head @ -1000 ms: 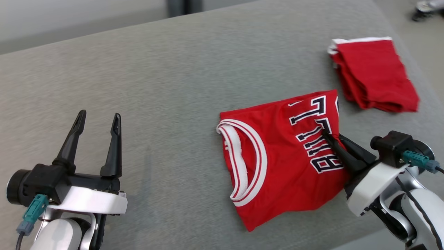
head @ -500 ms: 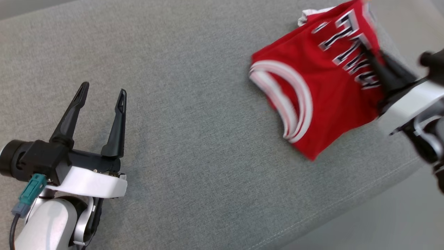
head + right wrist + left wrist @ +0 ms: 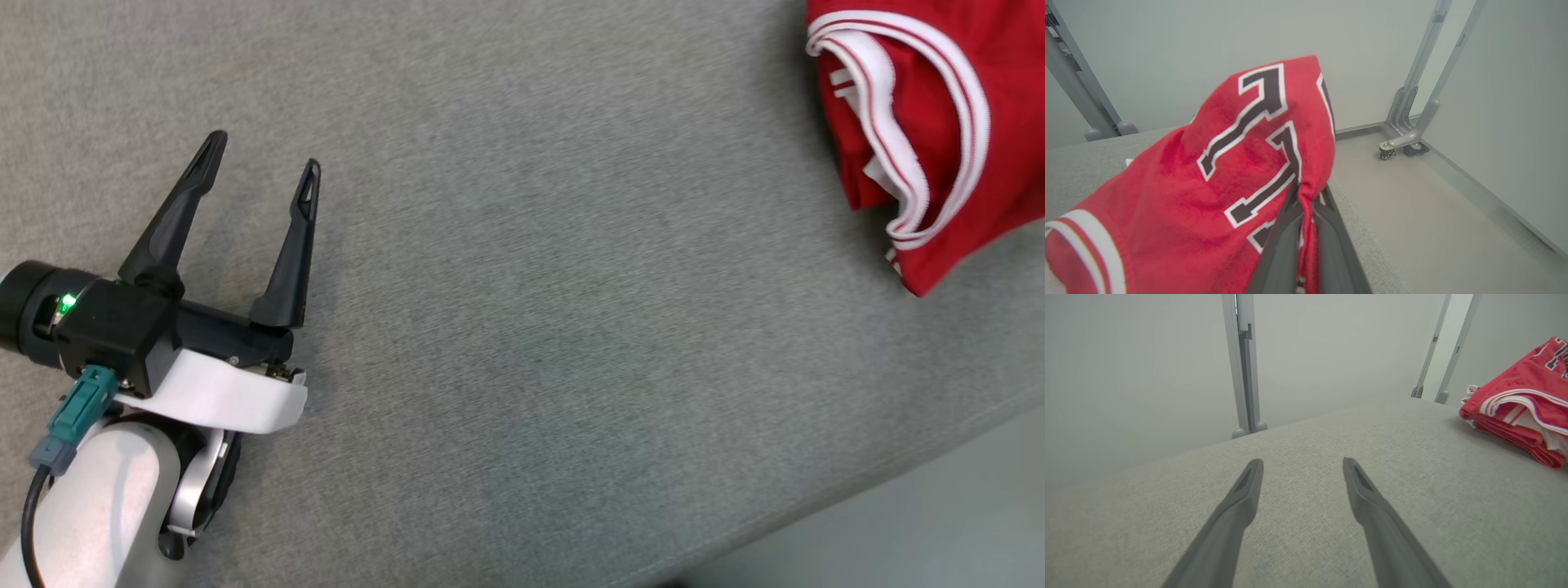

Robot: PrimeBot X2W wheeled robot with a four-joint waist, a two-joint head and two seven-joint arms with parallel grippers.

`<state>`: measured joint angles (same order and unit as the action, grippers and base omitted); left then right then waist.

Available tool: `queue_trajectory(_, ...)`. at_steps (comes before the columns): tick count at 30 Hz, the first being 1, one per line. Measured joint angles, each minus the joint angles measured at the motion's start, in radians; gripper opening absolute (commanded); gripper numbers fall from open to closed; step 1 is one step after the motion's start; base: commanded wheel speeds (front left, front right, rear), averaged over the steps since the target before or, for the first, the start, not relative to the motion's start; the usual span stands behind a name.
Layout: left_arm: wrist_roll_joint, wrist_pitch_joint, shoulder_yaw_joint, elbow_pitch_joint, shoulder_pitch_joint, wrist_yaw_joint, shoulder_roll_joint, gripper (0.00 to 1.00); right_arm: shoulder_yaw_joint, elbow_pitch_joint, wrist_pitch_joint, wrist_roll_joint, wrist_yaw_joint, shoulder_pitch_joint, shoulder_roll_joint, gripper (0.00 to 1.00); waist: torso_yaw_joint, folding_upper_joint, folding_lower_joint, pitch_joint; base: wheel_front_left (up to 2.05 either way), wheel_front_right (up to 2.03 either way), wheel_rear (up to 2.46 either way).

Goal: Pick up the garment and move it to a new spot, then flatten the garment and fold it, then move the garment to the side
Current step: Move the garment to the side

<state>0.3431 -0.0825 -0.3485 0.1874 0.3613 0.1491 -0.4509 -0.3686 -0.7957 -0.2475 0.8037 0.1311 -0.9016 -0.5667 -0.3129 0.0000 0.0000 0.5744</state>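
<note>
Garment: one red jersey (image 3: 939, 106) with white-and-red trim and dark block lettering, bunched into several layers, in the upper right corner of the head view.
Garment's place: on the grey padded surface (image 3: 522, 286), close to its right-hand edge; in the right wrist view one lettered fold is lifted clear of the padding.
Right gripper (image 3: 1301, 188): clenched on a fold of the jersey, the fabric pinched between both fingers.
Left gripper (image 3: 263, 151): released, fingers spread wide, holding nothing, lower left of the head view and well apart from the jersey.
Step in hand: judged to be the last one, carrying the folded jersey off to the side.
Done: flattening and folding look finished, since the jersey lies compact and layered.
Left: set it down and let go.
Count: one jersey for certain; red layers under it in the left wrist view may be its own folds, cannot tell. Two grippers, two fingers each. One padded surface.
</note>
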Motion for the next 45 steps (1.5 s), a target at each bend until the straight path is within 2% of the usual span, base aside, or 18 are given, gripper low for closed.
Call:
queue_trajectory(1, -0.002, 0.000, -0.003, 0.001, 0.009, -0.004, 0.000, 1.00, -0.003, -0.026, 0.000, 0.009, 0.000, -0.010, 0.006, 0.03, 0.007, 0.0000, 0.0000, 0.011, 0.00, 0.00, 0.00)
queue_trajectory(3, -0.006, 0.003, -0.008, 0.003, 0.022, -0.007, -0.001, 1.00, -0.004, -0.094, 0.010, 0.026, 0.000, -0.030, 0.023, 1.00, 0.020, 0.0000, 0.0000, 0.031, 0.00, 0.00, 0.00)
queue_trajectory(6, -0.007, 0.003, -0.013, 0.002, 0.035, -0.008, -0.001, 1.00, -0.003, -0.164, 0.004, 0.036, 0.000, -0.052, 0.034, 1.00, 0.038, 0.0000, 0.0000, 0.054, 0.00, 0.00, 0.00)
queue_trajectory(14, -0.005, -0.006, -0.013, -0.023, 0.037, -0.008, -0.003, 1.00, -0.001, -0.253, -0.010, 0.050, 0.000, -0.041, 0.059, 1.00, 0.046, 0.0000, 0.0000, 0.057, 0.00, 0.00, 0.00)
queue_trajectory(18, 0.003, -0.020, -0.012, -0.042, 0.029, -0.007, 0.003, 1.00, 0.039, -0.238, -0.012, 0.068, 0.000, 0.023, 0.057, 1.00, 0.040, 0.0000, 0.0000, 0.027, 0.00, 0.00, 0.00)
queue_trajectory(21, 0.016, -0.035, -0.010, -0.057, 0.005, 0.001, 0.012, 1.00, 0.107, -0.154, -0.013, 0.059, 0.000, 0.076, 0.038, 1.00, 0.036, 0.0000, 0.0000, -0.006, 0.00, 0.00, 0.00)
queue_trajectory(22, 0.023, -0.050, -0.006, -0.068, -0.015, 0.009, 0.020, 1.00, 0.159, -0.082, -0.014, 0.037, 0.000, 0.127, 0.034, 1.00, 0.035, 0.0000, 0.0000, -0.033, 0.00, 0.00, 0.00)
queue_trajectory(26, 0.043, -0.074, 0.005, -0.086, -0.060, 0.029, 0.034, 1.00, 0.286, 0.075, -0.014, -0.062, 0.000, 0.232, 0.039, 1.00, 0.037, 0.0000, 0.0000, -0.094, 0.00, 0.00, 0.00)
queue_trajectory(29, 0.063, -0.094, 0.014, -0.099, -0.099, 0.042, 0.049, 1.00, 0.377, 0.208, -0.014, -0.161, 0.000, 0.321, 0.078, 1.00, 0.045, 0.0000, 0.0000, -0.145, 0.00, 0.00, 0.00)
queue_trajectory(31, 0.077, -0.101, 0.023, -0.108, -0.124, 0.050, 0.053, 1.00, 0.417, 0.303, -0.014, -0.225, 0.000, 0.381, 0.126, 1.00, 0.054, 0.0000, 0.0000, -0.180, 0.00, 0.00, 0.00)
queue_trajectory(34, 0.089, -0.111, 0.035, -0.113, -0.159, 0.065, 0.056, 1.00, 0.442, 0.431, -0.015, -0.313, 0.000, 0.464, 0.193, 1.00, 0.072, 0.0000, 0.0000, -0.228, 0.00, 0.00, 0.00)
queue_trajectory(38, 0.100, -0.120, 0.049, -0.112, -0.201, 0.083, 0.061, 1.00, 0.425, 0.552, -0.017, -0.390, 0.000, 0.558, 0.273, 1.00, 0.106, 0.0000, 0.0000, -0.285, 0.00, 0.00, 0.00)
queue_trajectory(45, 0.132, -0.139, 0.084, -0.115, -0.292, 0.105, 0.061, 1.00, 0.407, 0.704, 0.044, -0.492, 0.000, 0.670, 0.355, 1.00, 0.168, 0.0000, 0.0000, -0.379, 0.00, 0.00, 0.00)
